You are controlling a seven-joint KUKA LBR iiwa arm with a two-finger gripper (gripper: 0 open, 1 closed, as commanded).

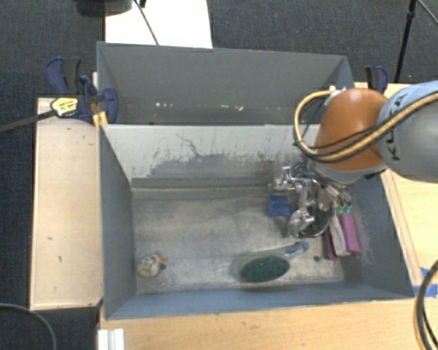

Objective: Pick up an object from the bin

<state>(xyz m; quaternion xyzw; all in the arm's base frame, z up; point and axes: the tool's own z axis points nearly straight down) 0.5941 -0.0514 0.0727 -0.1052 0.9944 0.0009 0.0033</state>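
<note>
My gripper (302, 219) hangs low over the right side of the bin floor. Just to its left, touching or very close to it, lies a small blue block (279, 205). Partly hidden beneath the gripper is a dark round thing (320, 229). To its right, a pink and purple oblong thing (347, 233) leans against the bin's right wall. In front of the gripper lies a dark green oval brush (263, 269) with a short blue handle pointing toward the gripper.
A small pale round thing (151, 266) with yellow and green spots sits in the bin's front left corner. The arm, with its orange cover and cables, reaches in from the right above the bin's right wall.
</note>
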